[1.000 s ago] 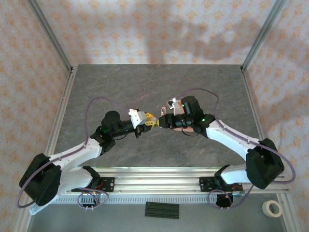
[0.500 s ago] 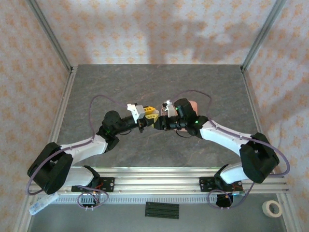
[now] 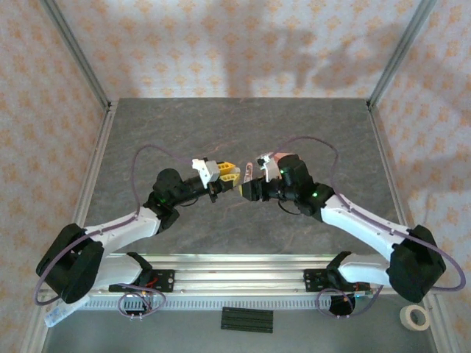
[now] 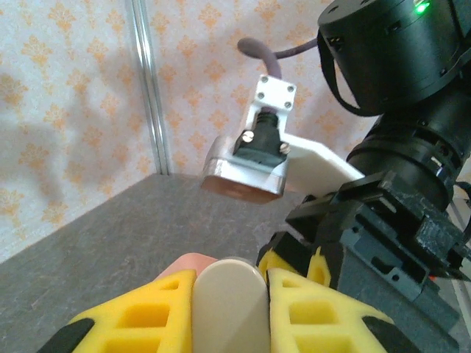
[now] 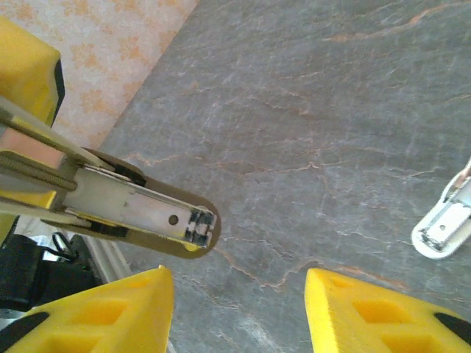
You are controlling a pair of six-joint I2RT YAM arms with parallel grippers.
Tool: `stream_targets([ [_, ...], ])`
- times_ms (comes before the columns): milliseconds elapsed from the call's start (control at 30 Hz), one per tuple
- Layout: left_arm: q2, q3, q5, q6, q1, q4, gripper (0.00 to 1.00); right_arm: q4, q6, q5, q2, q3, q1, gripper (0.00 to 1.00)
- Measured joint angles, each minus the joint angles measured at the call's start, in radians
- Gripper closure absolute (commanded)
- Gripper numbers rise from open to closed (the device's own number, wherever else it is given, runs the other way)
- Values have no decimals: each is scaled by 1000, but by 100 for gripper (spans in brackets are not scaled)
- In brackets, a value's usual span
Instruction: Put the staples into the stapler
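My left gripper is shut on the stapler, a pale oblong body with a rounded end squeezed between the yellow fingers, held above the table. In the right wrist view the stapler's bare metal magazine juts in from the left, over the grey table. My right gripper is open with a wide gap, and the magazine tip sits just above its left finger. From above, the right gripper faces the left one, almost touching. The staples are out of view.
A white rounded piece with a metal insert shows at the right edge of the right wrist view. The grey stone-patterned table stretches behind both arms. Metal frame posts stand at the back corners. A tape roll lies off the table, bottom right.
The left gripper, holding the stapler, rose slightly toward the back. The right arm swung its elbow outward to the right, its gripper staying beside the stapler.
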Motion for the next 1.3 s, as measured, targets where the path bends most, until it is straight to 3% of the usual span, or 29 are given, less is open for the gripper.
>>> stream_targets([
  [200, -5, 0, 21, 12, 0, -19, 78, -19, -186, 26, -92, -16, -15, 37],
  [400, -5, 0, 70, 24, 0, -20, 78, 12, -534, -66, -163, -69, -16, 32],
  [567, -5, 0, 100, 25, 0, -19, 78, 35, -691, -132, -97, -33, -16, 33],
  [733, -1, 0, 115, 14, 0, 0, 78, 44, -752, -225, 6, 33, -16, 34],
  [1033, 43, 0, 146, -47, 0, 96, 78, 57, -773, -362, 94, 98, -16, 41],
  [1167, 55, 2, 152, -64, 0, 127, 78, 58, -775, -402, 121, 109, -15, 50],
  [1300, 55, 2, 155, -84, 0, 145, 77, 64, -782, -406, 125, 111, -17, 67],
])
